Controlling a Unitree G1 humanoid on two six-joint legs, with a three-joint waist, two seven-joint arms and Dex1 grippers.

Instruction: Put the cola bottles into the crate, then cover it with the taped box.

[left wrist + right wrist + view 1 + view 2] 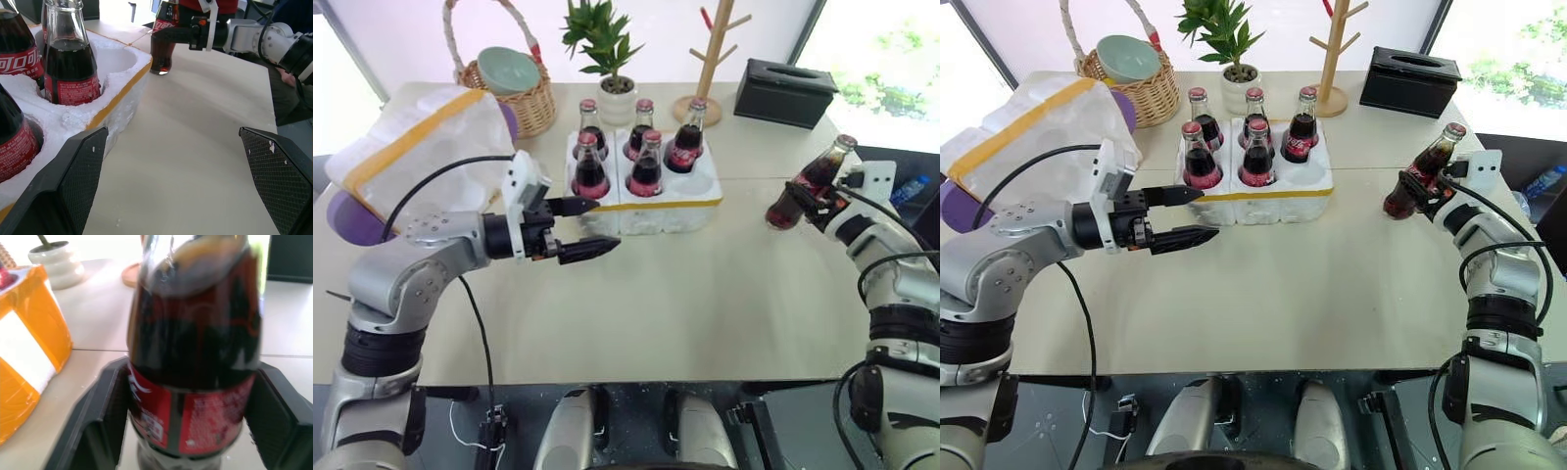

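The crate (677,209), a low white foam tray with a yellow tape band, stands at mid-table and holds several cola bottles (646,166). Its front right well (698,183) is bare. My left gripper (607,223) is open and level at the crate's front left corner, with nothing between its fingers (73,181). To the right of the crate, my right gripper (800,199) is shut on one more cola bottle (822,168), which leans with its base low over the table. My right fingers (102,416) flank that bottle (195,357). The taped box (421,147) lies at the far left.
Behind the crate stand a wicker basket (524,98) with a bowl, a potted plant (612,93), a wooden stand (705,98) and a black box (786,91). A blue bottle (911,188) lies off the table's right edge. Bare tabletop (705,294) stretches in front of the crate.
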